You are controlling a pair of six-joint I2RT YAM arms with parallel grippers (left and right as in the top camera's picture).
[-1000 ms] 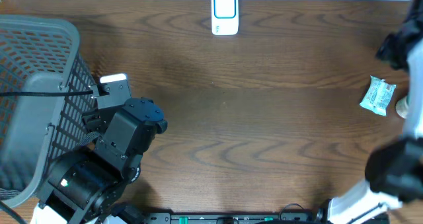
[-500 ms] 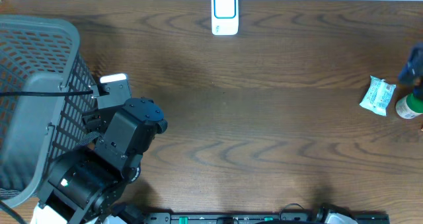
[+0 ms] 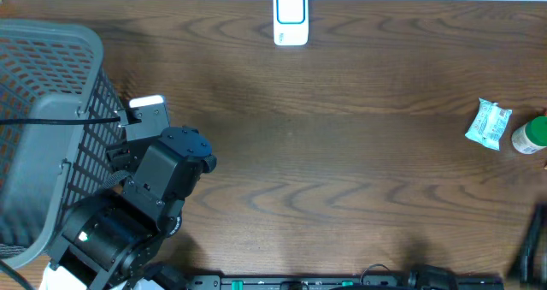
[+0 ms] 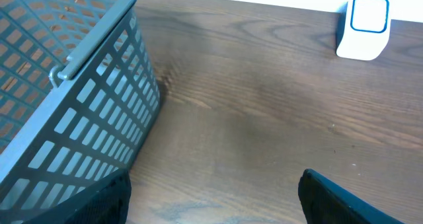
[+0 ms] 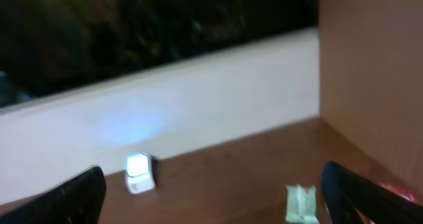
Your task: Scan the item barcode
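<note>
The white barcode scanner (image 3: pixel 291 16) with a blue-edged window stands at the table's far edge, also visible in the left wrist view (image 4: pixel 363 26) and, blurred, in the right wrist view (image 5: pixel 139 173). A pale crinkled packet (image 3: pixel 489 123) lies at the far right and also shows in the right wrist view (image 5: pixel 301 203). Beside the packet is a green-capped bottle (image 3: pixel 532 136). My left gripper (image 4: pixel 215 207) is open over bare wood next to the basket, holding nothing. The right gripper (image 5: pixel 218 197) is open and empty, raised well back from the packet. Only a dark part of the right arm (image 3: pixel 534 247) shows overhead.
A grey mesh basket (image 3: pixel 43 127) fills the left side, its wall (image 4: pixel 86 118) close to my left finger. The left arm's black body (image 3: pixel 167 174) sits at the bottom left. A pale wall (image 5: pixel 198 98) runs behind the table.
The right arm has pulled away from the right edge toward the bottom right corner, uncovering the green-capped bottle. The left arm has not moved.
</note>
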